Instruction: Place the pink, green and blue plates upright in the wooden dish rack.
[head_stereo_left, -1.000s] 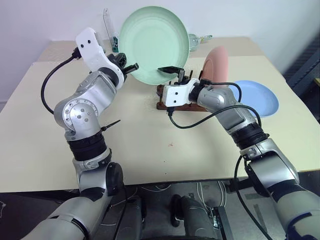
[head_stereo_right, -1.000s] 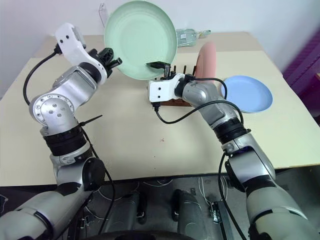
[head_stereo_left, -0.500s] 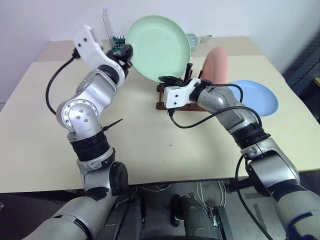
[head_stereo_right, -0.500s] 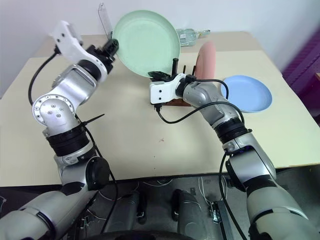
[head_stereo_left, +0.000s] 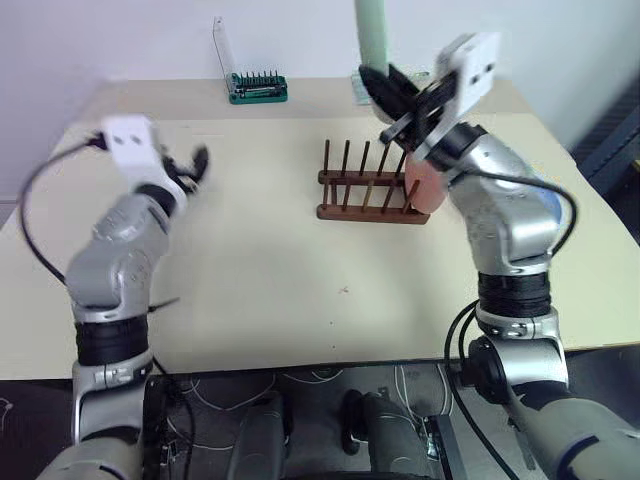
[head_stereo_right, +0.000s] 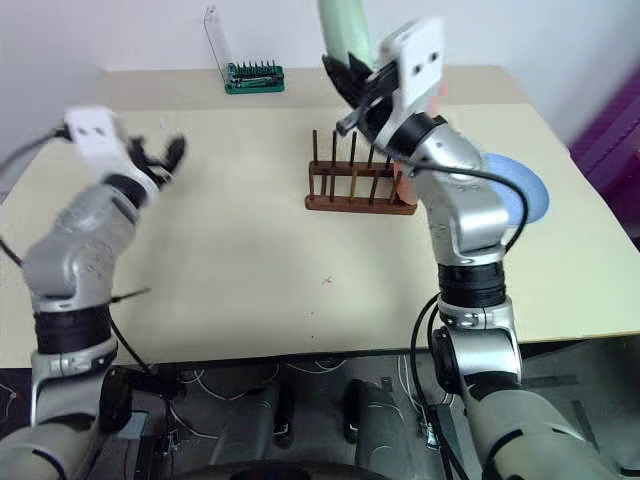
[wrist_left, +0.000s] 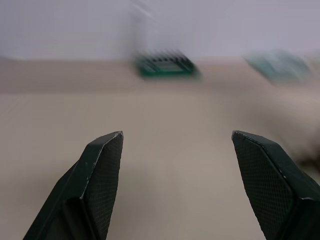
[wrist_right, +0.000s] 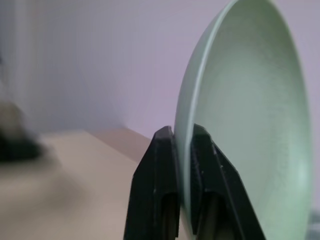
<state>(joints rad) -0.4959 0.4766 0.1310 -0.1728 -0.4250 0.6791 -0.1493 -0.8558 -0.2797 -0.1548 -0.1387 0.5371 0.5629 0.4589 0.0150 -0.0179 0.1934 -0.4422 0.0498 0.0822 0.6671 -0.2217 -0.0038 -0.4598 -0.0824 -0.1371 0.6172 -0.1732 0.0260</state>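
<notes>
The green plate (head_stereo_left: 372, 30) hangs edge-on high above the back of the table, and my right gripper (head_stereo_left: 380, 80) is shut on its lower rim; the right wrist view shows both fingers (wrist_right: 162, 165) pinching that rim beside the plate's face (wrist_right: 240, 125). Below it stands the wooden dish rack (head_stereo_left: 365, 190), with its left slots bare. The pink plate (head_stereo_left: 428, 188) stands upright at the rack's right end, partly behind my right arm. The blue plate (head_stereo_right: 528, 190) lies flat to the right of the rack. My left gripper (head_stereo_left: 195, 165) is open and holds nothing, over the table far to the left.
A green bit holder (head_stereo_left: 258, 87) with an upright clear lid sits at the back of the table, also ahead of the left fingers (wrist_left: 167, 65). The beige table (head_stereo_left: 260, 260) ends close in front of me.
The left gripper opened, let go of the green plate and swung down to the left. The right gripper shut on the plate's rim, lifted it and rolled it edge-on above the rack.
</notes>
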